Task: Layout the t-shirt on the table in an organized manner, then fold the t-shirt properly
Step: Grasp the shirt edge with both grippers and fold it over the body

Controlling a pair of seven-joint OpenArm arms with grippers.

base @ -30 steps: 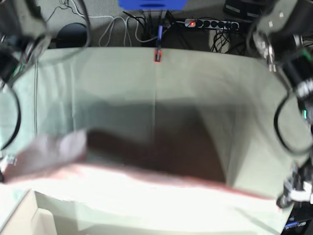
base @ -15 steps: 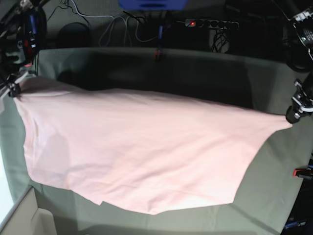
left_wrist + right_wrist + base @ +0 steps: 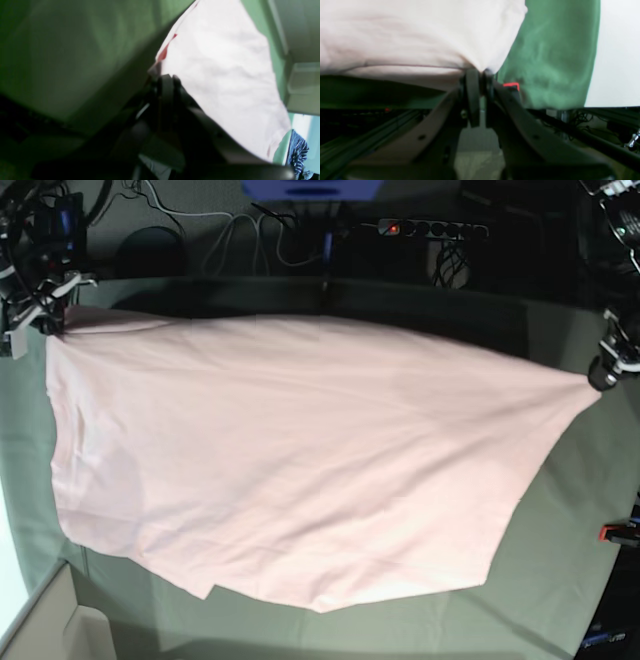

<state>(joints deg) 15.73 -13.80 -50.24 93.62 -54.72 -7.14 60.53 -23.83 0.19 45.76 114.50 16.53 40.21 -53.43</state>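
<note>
Across the grey-green bench [image 3: 560,580], 1 pale pink t-shirt [image 3: 290,470] was spread wide, plain side up (no lettering showed), its cloth stretched between the 2 arms.

Item 1, right gripper [image 3: 40,325]: stood at the far corner of the bench on the base view's left side; jaws pressed together on 1 corner of the t-shirt. The right wrist view showed the pale cloth [image 3: 420,35] bunched into the closed tips [image 3: 480,75], a seam line running along just above them, and green bench cover [image 3: 552,57] beside it.

Item 2, left gripper [image 3: 598,378]: stood at the opposite edge, on the base view's right side; jaws likewise clamped on the t-shirt's pointed corner. The left wrist view showed the tips [image 3: 166,80] meeting at the cloth's edge [image 3: 225,75], with green cover [image 3: 75,57] alongside.

Item 3, t-shirt body: near edge lay on the bench, with 1 small fold at the front hem. Light creases ran across the middle.

Item 4, 1 red clamp [image 3: 620,532] sat at the bench edge near the left arm, apart from the cloth.

Item 5, 1 power strip [image 3: 430,227] with cables lay on the floor beyond the far edge.
</note>
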